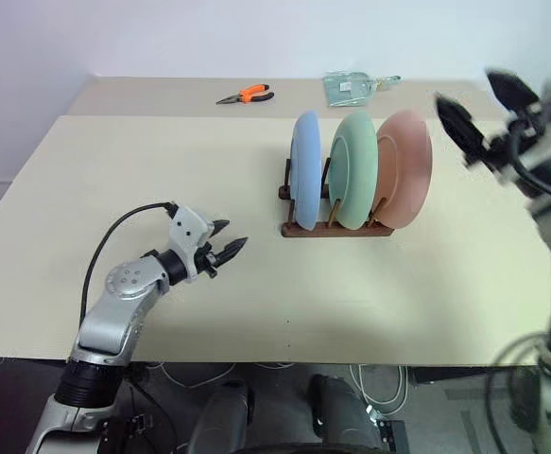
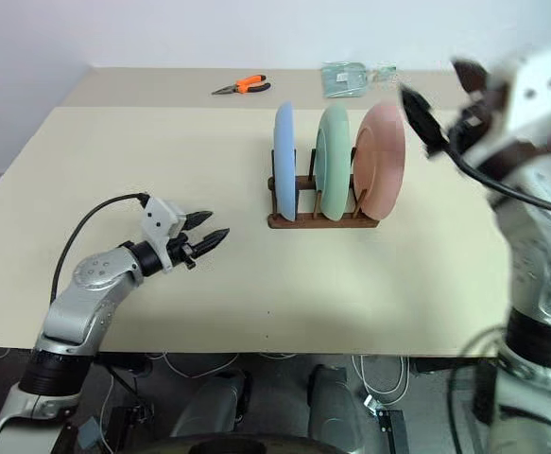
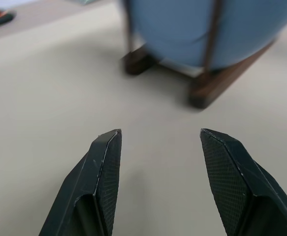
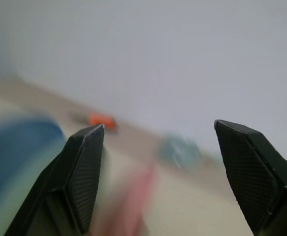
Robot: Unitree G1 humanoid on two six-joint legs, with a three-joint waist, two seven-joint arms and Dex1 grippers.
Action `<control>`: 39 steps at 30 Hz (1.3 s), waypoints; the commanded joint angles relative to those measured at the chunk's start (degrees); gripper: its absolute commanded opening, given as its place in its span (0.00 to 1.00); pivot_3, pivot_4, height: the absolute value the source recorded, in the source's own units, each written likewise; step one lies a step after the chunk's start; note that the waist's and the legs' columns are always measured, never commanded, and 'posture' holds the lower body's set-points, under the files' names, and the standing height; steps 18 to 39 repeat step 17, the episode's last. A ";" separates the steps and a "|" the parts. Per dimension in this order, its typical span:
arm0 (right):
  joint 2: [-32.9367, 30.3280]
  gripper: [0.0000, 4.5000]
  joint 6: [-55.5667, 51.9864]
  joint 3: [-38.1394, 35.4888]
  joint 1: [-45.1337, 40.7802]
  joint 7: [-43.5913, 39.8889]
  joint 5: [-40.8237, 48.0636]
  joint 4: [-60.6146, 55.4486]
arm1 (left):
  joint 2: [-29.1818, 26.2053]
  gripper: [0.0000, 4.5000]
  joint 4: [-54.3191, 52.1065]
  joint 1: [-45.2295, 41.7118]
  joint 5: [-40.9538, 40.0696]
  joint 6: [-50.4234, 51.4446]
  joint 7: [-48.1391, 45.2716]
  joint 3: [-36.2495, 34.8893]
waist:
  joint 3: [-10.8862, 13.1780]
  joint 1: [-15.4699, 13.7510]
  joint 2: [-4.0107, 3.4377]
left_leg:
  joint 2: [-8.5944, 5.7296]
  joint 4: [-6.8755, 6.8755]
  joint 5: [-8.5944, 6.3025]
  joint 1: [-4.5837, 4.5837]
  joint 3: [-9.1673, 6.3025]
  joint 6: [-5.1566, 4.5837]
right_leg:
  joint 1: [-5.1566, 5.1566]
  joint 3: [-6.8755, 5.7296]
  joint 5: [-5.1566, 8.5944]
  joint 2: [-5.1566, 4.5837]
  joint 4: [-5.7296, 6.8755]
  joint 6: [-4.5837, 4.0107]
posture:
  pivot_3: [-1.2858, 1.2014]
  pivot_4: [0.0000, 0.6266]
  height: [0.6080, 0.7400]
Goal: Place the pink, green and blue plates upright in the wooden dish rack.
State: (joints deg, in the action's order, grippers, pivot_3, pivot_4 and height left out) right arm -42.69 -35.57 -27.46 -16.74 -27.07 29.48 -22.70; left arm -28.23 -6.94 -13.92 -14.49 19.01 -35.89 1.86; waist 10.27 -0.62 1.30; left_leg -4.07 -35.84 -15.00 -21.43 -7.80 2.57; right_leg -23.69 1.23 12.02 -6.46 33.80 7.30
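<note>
Plates (image 1: pixel 355 168) stand mid-table in rack (image 1: pixel 336 228), both open grippers apart.

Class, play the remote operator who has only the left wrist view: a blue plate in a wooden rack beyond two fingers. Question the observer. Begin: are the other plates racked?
Observer: Yes. The green plate and the pink plate stand upright beside the blue plate in the wooden dish rack.
Operator: Where is the other arm?
Observer: The right gripper is raised beside the pink plate, fingers apart, empty.
Operator: Anything else on the table?
Observer: Orange-handled pliers lie at the far edge.
</note>
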 commanded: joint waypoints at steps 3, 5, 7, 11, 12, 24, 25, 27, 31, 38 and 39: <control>-0.90 0.80 5.22 0.24 13.27 -5.54 -4.29 1.33 | -0.87 0.58 4.10 -0.96 2.77 -5.46 -0.82 -0.58 | 0.05 0.58 -0.20 | 0.01 -0.09 -0.03 0.04 0.09 -0.04 | 0.03 0.05 0.00 -0.01 0.03 0.01 | 0.52 0.24 1.00; -0.07 0.80 9.23 3.46 14.91 -5.73 -7.87 5.13 | -0.63 0.58 4.16 -0.24 3.31 -6.40 -0.82 -0.34 | 0.07 0.98 -0.19 | 0.01 -0.21 -0.03 0.05 0.15 -0.04 | 0.05 0.10 0.11 -0.04 0.06 0.19 | 0.52 0.24 1.00; 0.77 0.80 11.53 5.23 14.30 -5.70 -9.35 7.94 | -0.57 0.58 3.22 0.87 3.21 -6.60 -0.90 -0.73 | 0.06 1.23 -0.19 | 0.01 -0.27 -0.03 0.06 0.14 -0.03 | 0.12 0.08 0.11 -0.05 0.06 0.18 | 0.52 0.24 1.00; 1.56 0.80 16.21 7.86 13.18 -6.61 -11.74 13.16 | -0.63 0.58 2.54 3.36 3.33 -7.73 -0.65 -1.48 | 0.09 1.23 -0.23 | 0.01 -0.21 -0.03 0.07 0.12 -0.03 | 0.12 0.07 0.11 -0.07 0.05 0.18 | 0.52 0.24 1.00; 1.65 0.80 17.05 8.63 13.08 -6.71 -12.42 13.92 | -0.71 0.58 2.35 4.11 3.41 -7.92 -0.46 -1.69 | 0.09 1.19 -0.22 | 0.00 -0.21 -0.03 0.06 0.11 -0.03 | 0.12 0.07 0.10 -0.08 0.04 0.16 | 0.52 0.24 1.00; 1.90 0.80 19.58 10.81 10.95 -7.43 -13.66 17.58 | -0.56 0.58 0.45 5.98 3.38 -7.41 1.32 -2.83 | 0.11 1.08 -0.20 | -0.02 -0.26 -0.03 0.04 0.08 -0.04 | 0.14 0.06 0.04 -0.11 0.04 0.07 | 0.52 0.24 1.00; 1.90 0.80 19.58 10.81 10.95 -7.43 -13.66 17.58 | -0.56 0.58 0.45 5.98 3.38 -7.41 1.32 -2.83 | 0.11 1.08 -0.20 | -0.02 -0.26 -0.03 0.04 0.08 -0.04 | 0.14 0.06 0.04 -0.11 0.04 0.07 | 0.52 0.24 1.00; 1.90 0.80 19.58 10.81 10.95 -7.43 -13.66 17.58 | -0.56 0.58 0.45 5.98 3.38 -7.41 1.32 -2.83 | 0.11 1.08 -0.20 | -0.02 -0.26 -0.03 0.04 0.08 -0.04 | 0.14 0.06 0.04 -0.11 0.04 0.07 | 0.52 0.24 1.00; 1.90 0.80 19.58 10.81 10.95 -7.43 -13.66 17.58 | -0.56 0.58 0.45 5.98 3.38 -7.41 1.32 -2.83 | 0.11 1.08 -0.20 | -0.02 -0.26 -0.03 0.04 0.08 -0.04 | 0.14 0.06 0.04 -0.11 0.04 0.07 | 0.52 0.24 1.00; 1.90 0.80 19.58 10.81 10.95 -7.43 -13.66 17.58 | -0.56 0.58 0.45 5.98 3.38 -7.41 1.32 -2.83 | 0.11 1.08 -0.20 | -0.02 -0.26 -0.03 0.04 0.08 -0.04 | 0.14 0.06 0.04 -0.11 0.04 0.07 | 0.52 0.24 1.00; 1.90 0.80 19.58 10.81 10.95 -7.43 -13.66 17.58 | -0.56 0.58 0.45 5.98 3.38 -7.41 1.32 -2.83 | 0.11 1.08 -0.20 | -0.02 -0.26 -0.03 0.04 0.08 -0.04 | 0.14 0.06 0.04 -0.11 0.04 0.07 | 0.52 0.24 1.00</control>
